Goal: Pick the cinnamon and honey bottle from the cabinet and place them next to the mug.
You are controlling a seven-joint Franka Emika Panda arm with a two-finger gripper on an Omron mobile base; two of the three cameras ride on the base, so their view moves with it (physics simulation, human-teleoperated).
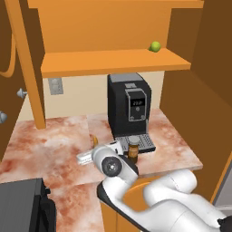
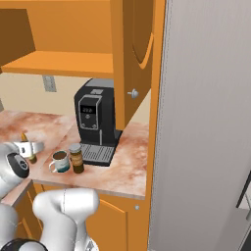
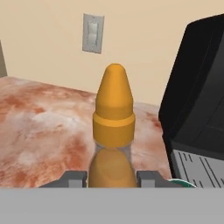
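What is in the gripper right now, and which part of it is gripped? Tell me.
The gripper is shut on the honey bottle, gripping its body below the orange cap, one finger on each side. The bottle stands upright over the counter.

Honey bottle [image 3: 113,131]: amber body, orange pointed cap, upright, centre of the hand view, body between the tool [image 3: 111,177] tips, which are closed on it. Bottom not visible, can't tell if it touches the counter [image 1: 54,140]. In the right base view it sits at the left edge.

Cinnamon [image 2: 76,158]: dark brown jar, tan label, grey lid, upright on the counter, lower-left centre of the right base view.

Mug [image 2: 60,161]: pale, dark inside, upright just left of the cinnamon.

Cabinet [image 1: 113,61]: orange, shelf across the top of the left base view, door open.
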